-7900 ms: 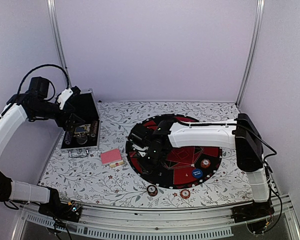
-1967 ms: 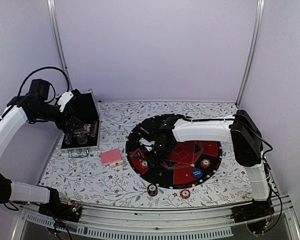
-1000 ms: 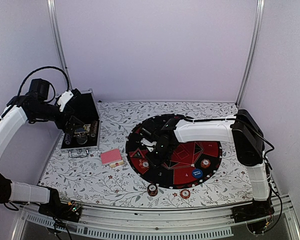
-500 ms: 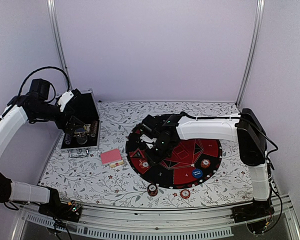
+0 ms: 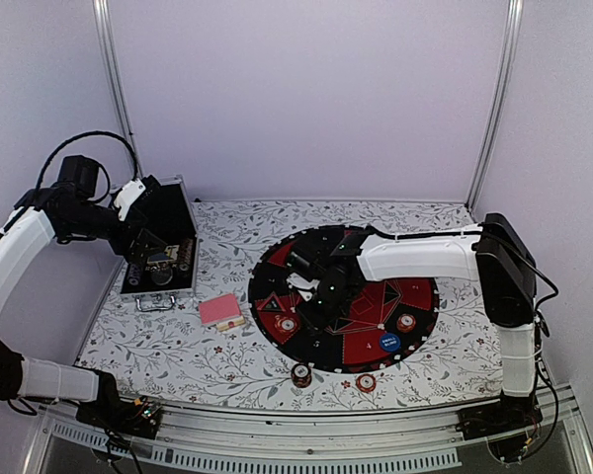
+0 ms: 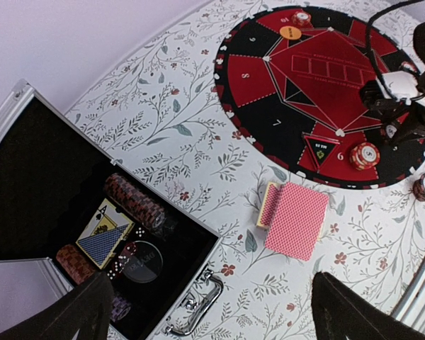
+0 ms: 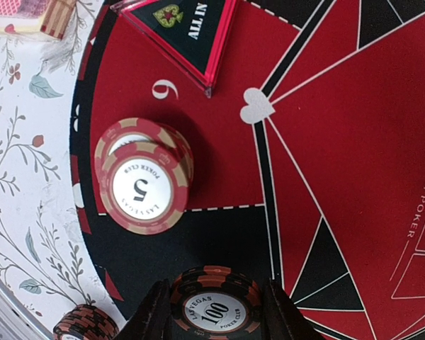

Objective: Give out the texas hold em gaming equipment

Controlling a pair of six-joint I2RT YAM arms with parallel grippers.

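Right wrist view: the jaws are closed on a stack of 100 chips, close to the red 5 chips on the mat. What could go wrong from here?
1. The right gripper pinches the 100 chip stack only at its rim. The stack looks several chips thick, so the lower chips might slip out during a move.
2. The red 5 chips lie close by and sit offset on one another. Setting down or swinging past them could knock them apart.

Pale lilac walls (image 5: 306, 99), floral tabletop (image 5: 178, 357), metal uprights (image 5: 116, 89).
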